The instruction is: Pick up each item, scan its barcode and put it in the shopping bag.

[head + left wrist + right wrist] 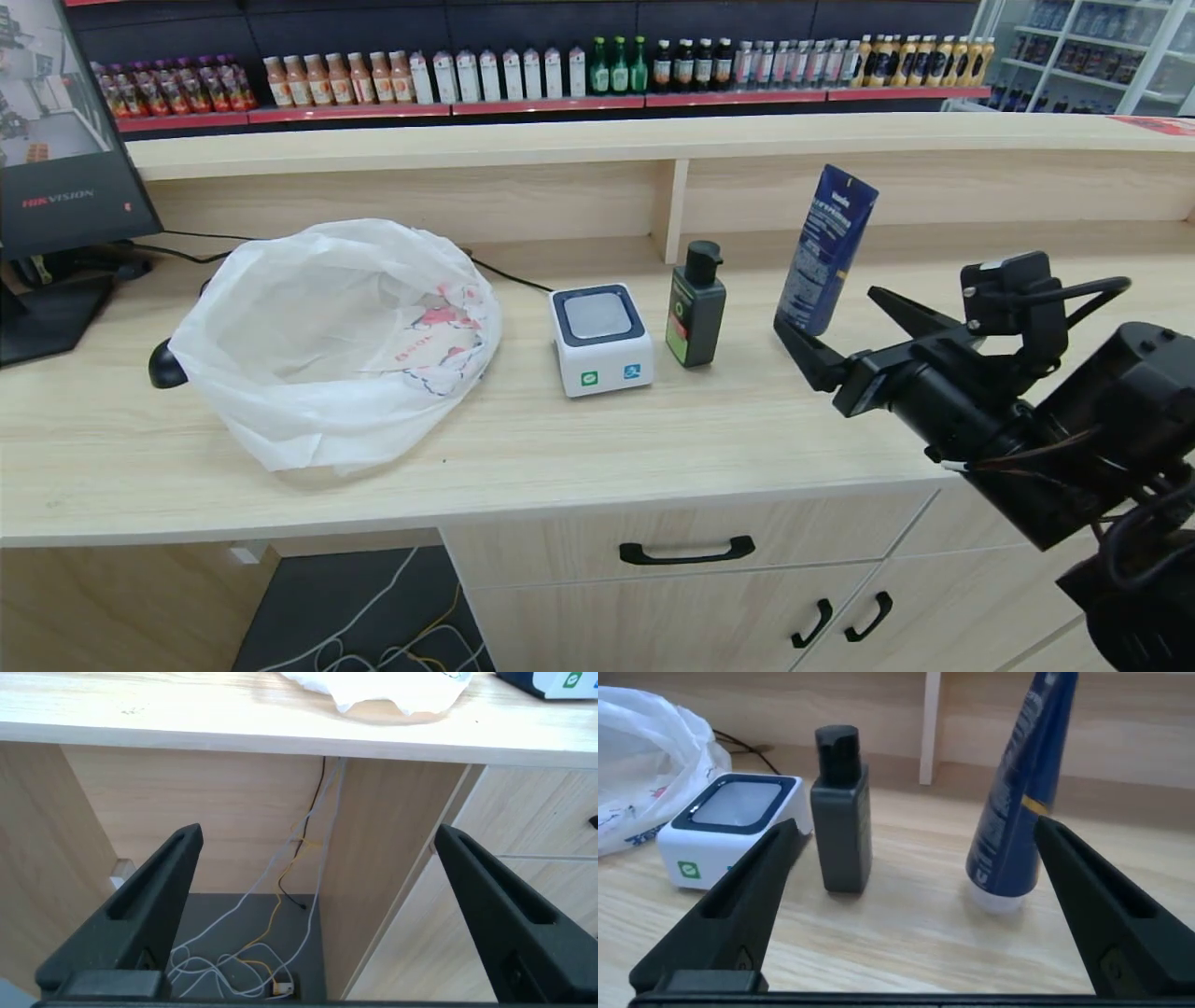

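Nearest to me, the left hand hangs low in front of the tabletop edge, fingers spread wide and holding nothing. Its wrist view looks into an open bay underneath, where loose cables trail down to the floor.

The right hand sits above the tabletop's right side, also spread wide with nothing between its fingers. Just past its fingertips stands the blue tube, tall and flattened, printed with pale text and leaning a little. The right wrist view adds its pale cap at the foot, resting on the wood.

Beside the tube, towards my left, is the dark bottle, upright, with a black pump top. The head view shows a green and red label on it. The right wrist view gives me a plain dark face.

Next along is the scanner, a white cube with a grey window on top. Further left lies the shopping bag, white and crumpled, mouth open upward.
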{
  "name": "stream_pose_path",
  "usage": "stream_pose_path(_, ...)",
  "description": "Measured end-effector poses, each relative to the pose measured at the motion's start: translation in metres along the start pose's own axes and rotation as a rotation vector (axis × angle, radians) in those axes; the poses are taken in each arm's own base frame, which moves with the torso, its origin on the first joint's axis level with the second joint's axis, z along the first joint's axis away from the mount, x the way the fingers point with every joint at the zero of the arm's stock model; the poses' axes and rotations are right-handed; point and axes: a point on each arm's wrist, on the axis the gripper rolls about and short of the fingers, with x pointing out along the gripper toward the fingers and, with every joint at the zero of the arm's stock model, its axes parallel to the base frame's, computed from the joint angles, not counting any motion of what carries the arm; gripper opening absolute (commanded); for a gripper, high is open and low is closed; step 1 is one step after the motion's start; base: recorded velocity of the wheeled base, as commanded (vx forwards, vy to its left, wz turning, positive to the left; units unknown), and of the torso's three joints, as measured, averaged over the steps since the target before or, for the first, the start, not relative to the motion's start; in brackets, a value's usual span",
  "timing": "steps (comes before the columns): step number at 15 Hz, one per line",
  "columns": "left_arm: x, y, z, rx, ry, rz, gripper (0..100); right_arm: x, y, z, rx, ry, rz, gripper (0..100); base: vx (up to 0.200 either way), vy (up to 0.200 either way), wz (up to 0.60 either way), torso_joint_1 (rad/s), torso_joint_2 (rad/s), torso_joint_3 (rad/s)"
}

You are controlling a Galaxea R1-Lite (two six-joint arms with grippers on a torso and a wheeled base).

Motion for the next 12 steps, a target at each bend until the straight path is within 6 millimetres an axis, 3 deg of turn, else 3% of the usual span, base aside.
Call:
stream_pose_path(3,0.000,0.000,0.000,0.000,0.000,0.000,100,0.003,0.024,-0.009,0.035,0.035,0.017,100,0.000,0.000,0.00,0.000,0.00,0.000)
stream_pose_path(12,0.000,0.000,0.000,0.000,0.000,-0.001,100,0.041,0.059,-0.020,0.107,0.022,-0.034,100,0.000,0.000,0.00,0.000,0.00,0.000)
